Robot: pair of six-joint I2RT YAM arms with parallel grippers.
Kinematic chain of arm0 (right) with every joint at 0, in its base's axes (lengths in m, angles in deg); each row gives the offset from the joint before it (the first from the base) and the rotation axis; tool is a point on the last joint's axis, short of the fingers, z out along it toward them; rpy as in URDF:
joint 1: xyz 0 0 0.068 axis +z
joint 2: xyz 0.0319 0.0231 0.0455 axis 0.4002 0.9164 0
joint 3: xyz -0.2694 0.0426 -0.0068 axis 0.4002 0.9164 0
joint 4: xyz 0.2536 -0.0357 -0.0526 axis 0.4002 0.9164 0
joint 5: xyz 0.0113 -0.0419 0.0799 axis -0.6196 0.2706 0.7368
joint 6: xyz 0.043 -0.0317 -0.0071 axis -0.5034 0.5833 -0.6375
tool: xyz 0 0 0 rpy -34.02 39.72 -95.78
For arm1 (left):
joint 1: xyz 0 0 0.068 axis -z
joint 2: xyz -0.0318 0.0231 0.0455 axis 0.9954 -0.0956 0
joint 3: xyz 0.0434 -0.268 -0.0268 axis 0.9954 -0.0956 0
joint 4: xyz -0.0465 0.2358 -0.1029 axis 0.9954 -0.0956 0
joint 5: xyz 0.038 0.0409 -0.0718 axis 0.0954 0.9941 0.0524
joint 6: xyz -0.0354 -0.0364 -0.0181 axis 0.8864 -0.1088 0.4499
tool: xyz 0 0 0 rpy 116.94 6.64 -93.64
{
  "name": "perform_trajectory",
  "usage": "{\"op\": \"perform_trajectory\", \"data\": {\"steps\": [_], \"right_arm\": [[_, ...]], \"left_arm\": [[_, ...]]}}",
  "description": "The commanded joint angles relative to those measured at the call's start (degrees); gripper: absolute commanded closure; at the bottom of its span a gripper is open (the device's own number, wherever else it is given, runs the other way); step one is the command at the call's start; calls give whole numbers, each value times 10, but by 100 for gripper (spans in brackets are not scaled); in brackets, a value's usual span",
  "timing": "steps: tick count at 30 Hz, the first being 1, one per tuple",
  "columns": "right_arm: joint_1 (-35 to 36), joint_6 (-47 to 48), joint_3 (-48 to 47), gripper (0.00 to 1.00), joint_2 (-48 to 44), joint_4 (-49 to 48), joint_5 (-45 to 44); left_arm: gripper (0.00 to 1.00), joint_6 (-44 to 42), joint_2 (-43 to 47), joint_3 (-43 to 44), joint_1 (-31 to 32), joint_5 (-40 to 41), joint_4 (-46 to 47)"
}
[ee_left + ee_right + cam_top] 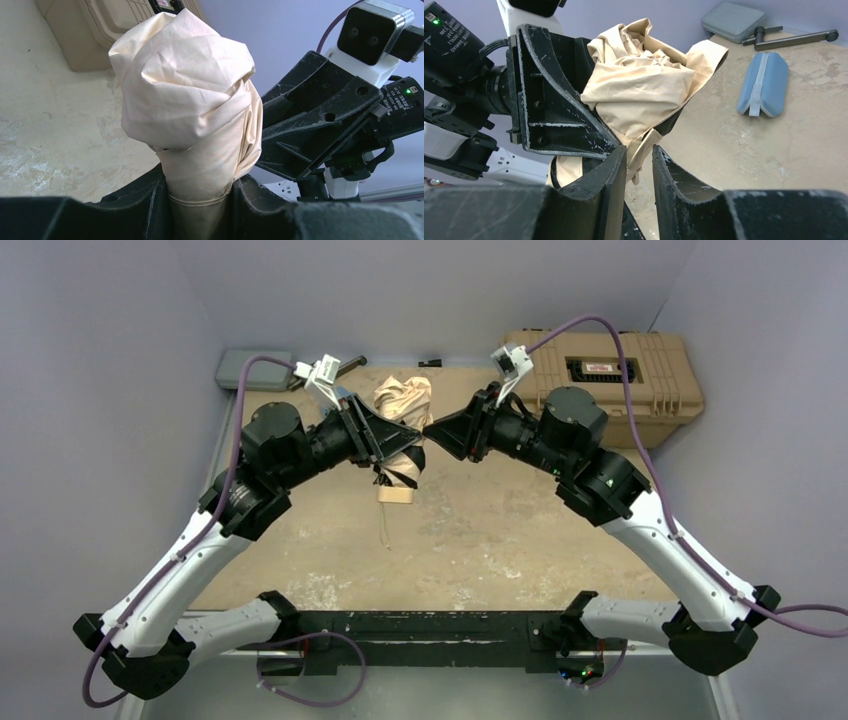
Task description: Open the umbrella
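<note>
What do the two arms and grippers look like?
The left arm and right arm have white shells with black joints. The left gripper and right gripper are black, wedge-shaped, scuffed. A purple cable runs along each arm. Each wrist carries a pale camera.

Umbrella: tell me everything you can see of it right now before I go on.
The umbrella is folded shut: crumpled beige-tan fabric bunched into a bundle, with black lining showing under one flap and a thin cord trailing from its near end. It is held above the table between the two arms. The left gripper clamps the bundle's narrow part. The right gripper has its jaws narrowly apart around a fabric tab; whether it pinches is unclear.
</note>
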Motion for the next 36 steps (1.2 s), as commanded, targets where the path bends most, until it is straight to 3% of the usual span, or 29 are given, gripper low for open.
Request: {"op": "perform_trajectory", "data": {"steps": [1, 10, 15, 22, 25, 30, 36], "right_arm": [[2, -6, 7, 75, -10, -18, 5], [1, 27, -31, 82, 20, -4, -30], [1, 32, -28, 100, 22, -11, -26], [2, 82, 11, 100, 2, -17, 0], [2, 132, 45, 100, -24, -27, -1], [4, 235, 97, 100, -79, -67, -43], [4, 264, 85, 100, -82, -73, -44]], "left_arm": [[100, -4, -2, 41, 3, -6, 68], [100, -3, -2, 39, 3, -31, 80], [100, 5, -1, 29, 3, -44, 105], [100, 20, -1, 32, 3, -61, 120], [100, 81, 3, 21, -2, -77, 157], [100, 241, -4, -19, -17, -125, 335], [100, 276, -9, -22, -17, -137, 367]]}}
